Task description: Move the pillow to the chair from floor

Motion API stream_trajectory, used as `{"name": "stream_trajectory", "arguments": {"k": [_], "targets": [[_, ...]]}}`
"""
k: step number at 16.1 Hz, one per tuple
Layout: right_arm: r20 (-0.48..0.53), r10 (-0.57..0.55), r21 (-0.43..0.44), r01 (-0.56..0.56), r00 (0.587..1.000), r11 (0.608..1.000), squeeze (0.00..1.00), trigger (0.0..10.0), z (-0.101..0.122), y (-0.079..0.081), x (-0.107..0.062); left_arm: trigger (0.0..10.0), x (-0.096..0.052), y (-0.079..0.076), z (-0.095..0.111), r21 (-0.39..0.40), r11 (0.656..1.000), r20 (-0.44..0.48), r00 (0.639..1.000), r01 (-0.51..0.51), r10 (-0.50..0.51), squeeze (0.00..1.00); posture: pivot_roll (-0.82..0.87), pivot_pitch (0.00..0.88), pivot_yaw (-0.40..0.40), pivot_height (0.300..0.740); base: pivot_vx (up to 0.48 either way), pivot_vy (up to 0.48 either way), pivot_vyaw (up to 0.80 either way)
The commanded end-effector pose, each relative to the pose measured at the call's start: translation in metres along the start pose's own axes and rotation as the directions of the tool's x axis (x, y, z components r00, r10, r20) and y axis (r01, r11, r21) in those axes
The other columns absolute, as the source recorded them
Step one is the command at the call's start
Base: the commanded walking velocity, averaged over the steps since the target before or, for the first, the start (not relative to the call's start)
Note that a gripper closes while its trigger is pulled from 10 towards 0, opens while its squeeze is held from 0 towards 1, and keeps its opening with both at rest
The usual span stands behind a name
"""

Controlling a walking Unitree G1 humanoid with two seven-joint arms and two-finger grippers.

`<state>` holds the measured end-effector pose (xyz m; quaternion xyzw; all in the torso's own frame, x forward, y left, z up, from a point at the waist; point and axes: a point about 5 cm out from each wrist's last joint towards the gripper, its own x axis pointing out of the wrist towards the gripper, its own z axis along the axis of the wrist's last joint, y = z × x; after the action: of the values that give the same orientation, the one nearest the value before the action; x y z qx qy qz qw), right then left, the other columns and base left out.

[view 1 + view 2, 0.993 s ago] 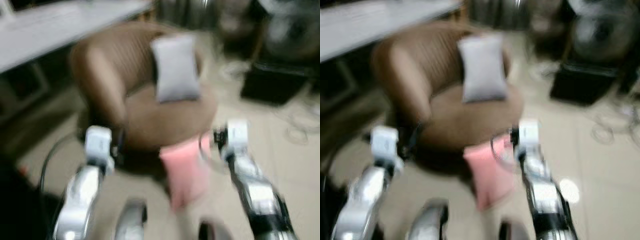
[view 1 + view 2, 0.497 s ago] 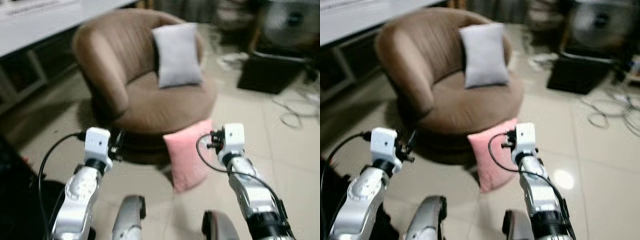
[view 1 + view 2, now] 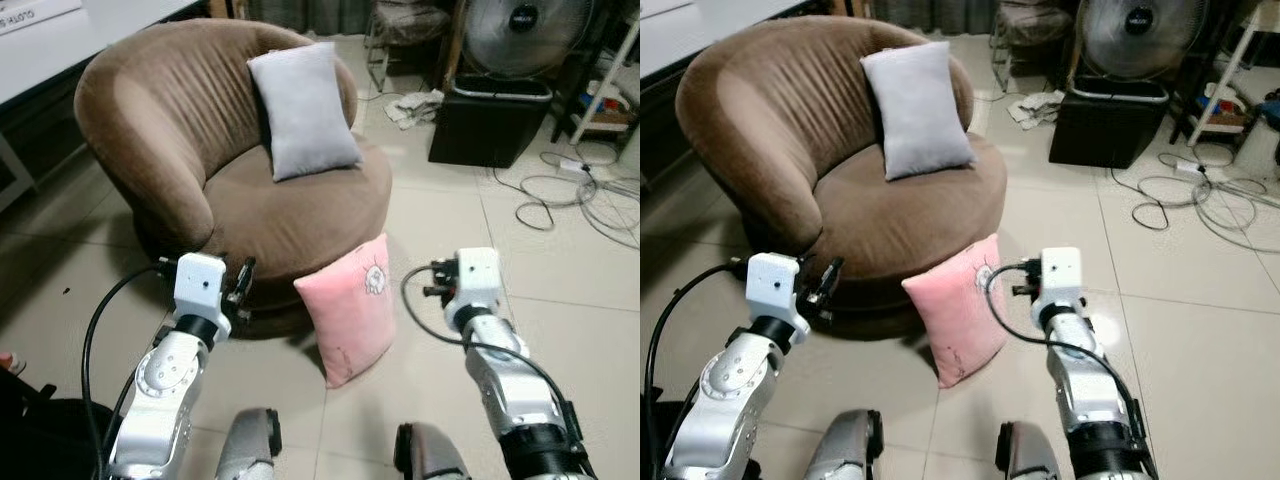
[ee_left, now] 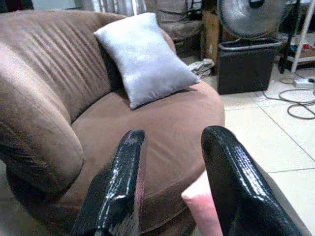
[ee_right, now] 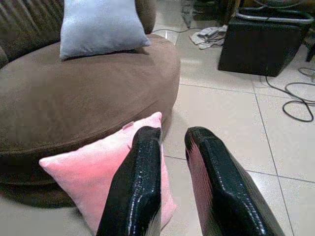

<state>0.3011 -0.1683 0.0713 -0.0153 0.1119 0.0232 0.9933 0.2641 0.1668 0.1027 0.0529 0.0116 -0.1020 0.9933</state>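
A pink pillow (image 3: 350,305) stands on its edge on the tiled floor, leaning against the front of a round brown chair (image 3: 150,120). A grey pillow (image 3: 300,110) rests upright against the chair's back. My left gripper (image 4: 172,135) is held low in front of the chair's base, left of the pink pillow, open and empty. My right gripper (image 5: 172,132) hangs just right of the pink pillow (image 5: 103,172), its fingers a little apart with nothing between them. Neither gripper touches the pillow.
A black bin (image 3: 490,120) and a standing fan (image 3: 520,25) are at the back right. Loose cables (image 3: 580,195) and a crumpled white cloth (image 3: 415,105) lie on the tiles. A white desk (image 3: 60,30) stands behind the chair on the left.
The camera has shifted and the picture has sharpened; the chair and pillows now sit further left in view. Both arms have moved along with the camera, and the pink pillow stays on the floor.
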Motion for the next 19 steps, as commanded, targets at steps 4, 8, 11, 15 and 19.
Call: {"name": "stream_trajectory", "arguments": {"k": [4,8,11,15,19], "targets": [[0.004,0.006,0.004,-0.006,1.000,1.000,0.00,10.0,0.002,0.002,0.001,10.0,-0.001,0.003,-0.004,-0.017,1.000,-0.009,1.000,-0.016,0.016,0.00,0.06,0.000,0.025,0.612,0.378,0.000,-0.49],[0.007,0.026,-0.012,-0.026,1.000,1.000,0.00,10.0,0.003,0.005,0.001,10.0,-0.002,0.003,-0.005,-0.017,1.000,-0.010,1.000,-0.023,0.023,0.00,0.06,0.000,0.019,0.612,0.377,0.000,0.00],[0.004,0.052,-0.054,-0.052,0.999,0.997,0.00,10.0,0.003,0.006,0.001,10.0,-0.004,0.003,-0.006,-0.014,0.999,-0.013,0.999,-0.029,0.029,0.00,0.07,0.000,0.012,0.612,0.370,0.000,0.00],[-0.019,0.095,-0.071,-0.096,0.995,0.993,0.00,10.0,-0.001,0.014,0.001,10.0,-0.005,0.003,-0.007,-0.012,0.999,-0.016,0.999,-0.034,0.034,0.00,0.07,0.000,0.005,0.612,0.364,0.000,0.72],[-0.027,0.080,-0.071,-0.081,0.996,0.994,0.00,10.0,-0.004,0.009,0.001,10.0,-0.006,0.000,-0.011,-0.005,1.000,-0.031,0.999,-0.018,0.018,0.00,0.07,0.000,0.005,0.612,0.235,0.000,0.00]]}}
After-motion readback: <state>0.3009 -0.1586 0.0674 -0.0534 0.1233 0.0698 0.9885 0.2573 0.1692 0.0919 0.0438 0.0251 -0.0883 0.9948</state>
